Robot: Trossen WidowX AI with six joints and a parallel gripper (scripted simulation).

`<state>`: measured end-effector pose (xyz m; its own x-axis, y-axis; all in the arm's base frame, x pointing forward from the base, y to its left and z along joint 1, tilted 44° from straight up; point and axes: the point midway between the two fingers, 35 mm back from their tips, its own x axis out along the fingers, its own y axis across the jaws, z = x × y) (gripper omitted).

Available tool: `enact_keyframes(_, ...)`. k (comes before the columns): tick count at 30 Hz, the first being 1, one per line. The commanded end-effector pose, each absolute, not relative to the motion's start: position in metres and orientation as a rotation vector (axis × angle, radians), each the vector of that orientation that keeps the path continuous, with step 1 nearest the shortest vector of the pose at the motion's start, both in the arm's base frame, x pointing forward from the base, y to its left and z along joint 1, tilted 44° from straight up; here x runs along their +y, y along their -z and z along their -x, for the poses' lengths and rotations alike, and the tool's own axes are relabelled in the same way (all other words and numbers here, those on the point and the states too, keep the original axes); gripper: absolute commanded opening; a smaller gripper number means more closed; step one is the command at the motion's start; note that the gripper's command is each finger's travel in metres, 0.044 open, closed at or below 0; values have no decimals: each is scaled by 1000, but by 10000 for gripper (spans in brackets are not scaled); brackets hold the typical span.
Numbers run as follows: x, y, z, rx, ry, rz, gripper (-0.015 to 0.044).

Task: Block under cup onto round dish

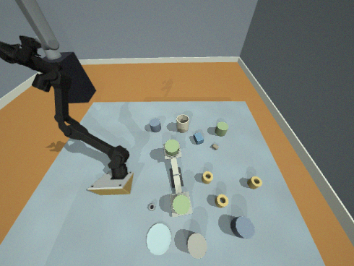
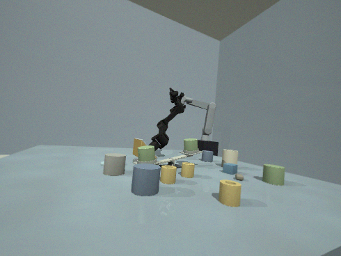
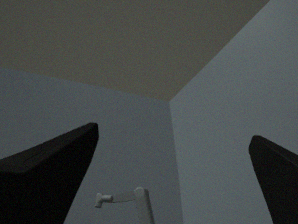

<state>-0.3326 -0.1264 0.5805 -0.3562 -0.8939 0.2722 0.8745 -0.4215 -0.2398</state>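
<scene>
the robot's arm (image 1: 87, 138) (image 2: 169, 116) is matte black, with chunky joints and tapered fingers.

Three yellow rings (image 1: 203, 178) (image 2: 230, 195) are standing on the desk (image 1: 119, 224) (image 2: 104, 222). A blue block (image 1: 199, 138) (image 2: 230, 168) is lying near a cream cup (image 1: 183, 126) (image 2: 230, 157), and a grey arm (image 1: 40, 25) (image 2: 209, 118) (image 3: 143, 206) is rising behind.

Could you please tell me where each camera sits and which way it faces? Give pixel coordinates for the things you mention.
Top: high above the mat, looking steeply down on the balance (image 1: 175, 167) (image 2: 174, 159) and the dish (image 1: 159, 238); the arm shows from the base up, the gripper (image 1: 8, 54) (image 2: 170, 91) (image 3: 174, 135) partly cut off.
Exterior: low beside the mat, looking across it; the arm rises beyond the balance.
Wrist: on the arm, facing walls and ceiling between two dark, open fingers.
Shared: top and exterior both show the balance with its two green cups (image 1: 172, 147) (image 2: 146, 153).
</scene>
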Motion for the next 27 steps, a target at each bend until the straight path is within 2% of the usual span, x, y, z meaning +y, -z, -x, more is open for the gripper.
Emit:
enact_keyframes(1,-115,-606,307,99,1994,557,440)
enact_keyframes(27,-78,-693,167,248,2013,1220,440)
